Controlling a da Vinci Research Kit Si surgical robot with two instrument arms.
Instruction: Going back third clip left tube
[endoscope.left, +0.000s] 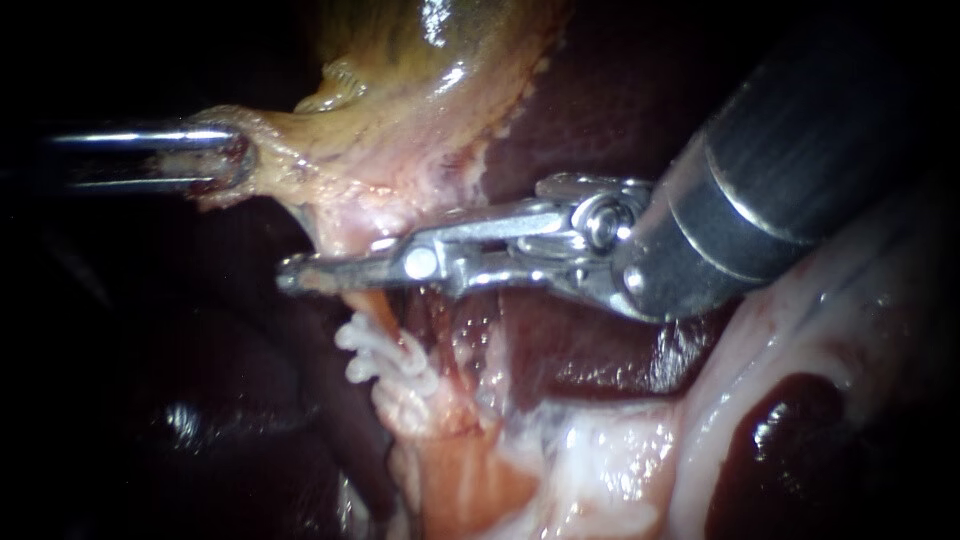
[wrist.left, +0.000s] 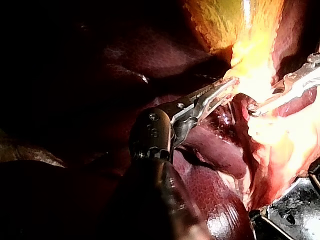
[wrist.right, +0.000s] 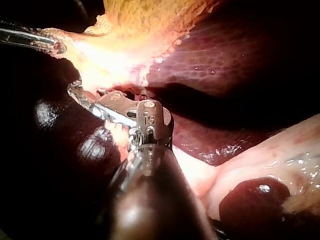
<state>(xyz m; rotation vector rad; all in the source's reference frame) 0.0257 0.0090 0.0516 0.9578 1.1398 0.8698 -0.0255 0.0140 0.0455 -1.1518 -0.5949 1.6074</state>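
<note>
The dark liver (endoscope.left: 600, 110) fills the ground behind and under the right instrument's pincer. The yellow-green gallbladder (endoscope.left: 430, 90) hangs above that pincer, and its pale neck runs down to it.

The right instrument (endoscope.left: 295, 275) comes in from the upper right on a thick dark shaft. Its pincer stands narrow, with only a slim gap between the jaws. The left wrist view shows the two prongs apart with nothing clamped between them. The pincer lies across the pink tissue below the gallbladder's neck.

The left instrument (endoscope.left: 232, 160) comes in from the left, well apart from the right pincer. Its own pincer is closed on the gallbladder's ragged edge and holds it taut.

The left tube (endoscope.left: 372, 305) drops away just under the right pincer. The white clips (endoscope.left: 385, 365) sit on it, near but clear of the jaws.
</note>
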